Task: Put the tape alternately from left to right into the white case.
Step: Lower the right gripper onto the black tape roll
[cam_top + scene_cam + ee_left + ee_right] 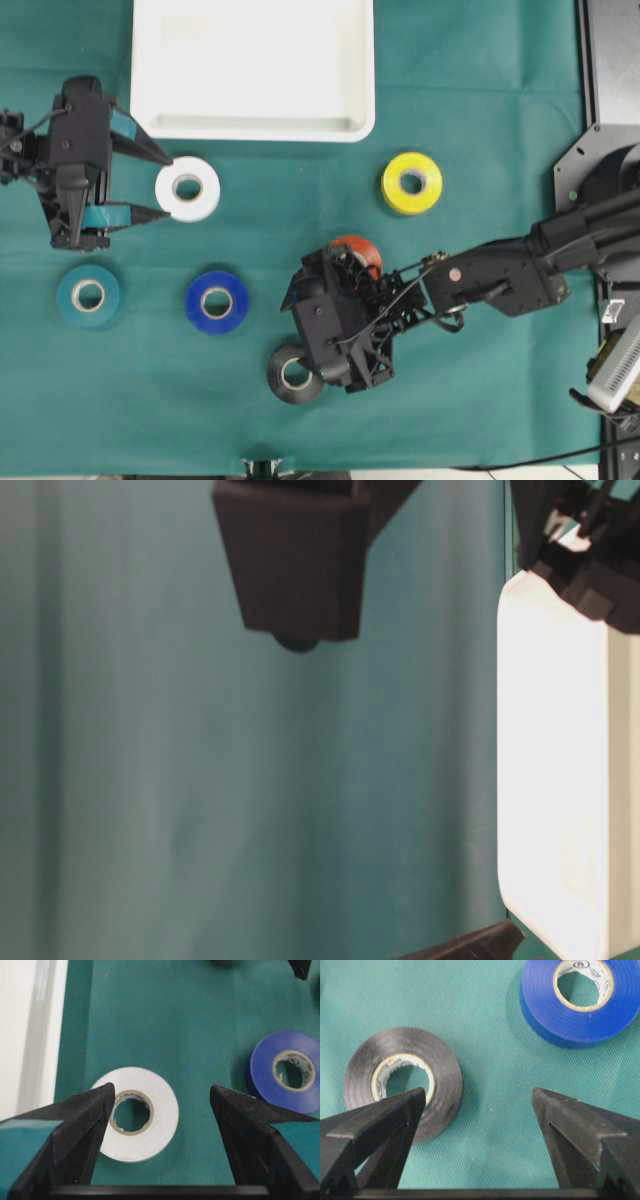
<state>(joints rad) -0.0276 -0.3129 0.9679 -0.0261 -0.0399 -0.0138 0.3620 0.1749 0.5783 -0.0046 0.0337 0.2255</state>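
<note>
Six rolls of tape flat on the counter, white case (pixel 253 70) empty at far edge; left claw (pixel 160 183) open at white roll (pixel 188 188), right claw (pixel 479 1105) open beside black roll (pixel 402 1082), poised for alternate picks.

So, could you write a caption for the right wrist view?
Open fingers of the right gripper above the black tape; the blue tape lies beyond.
</note>
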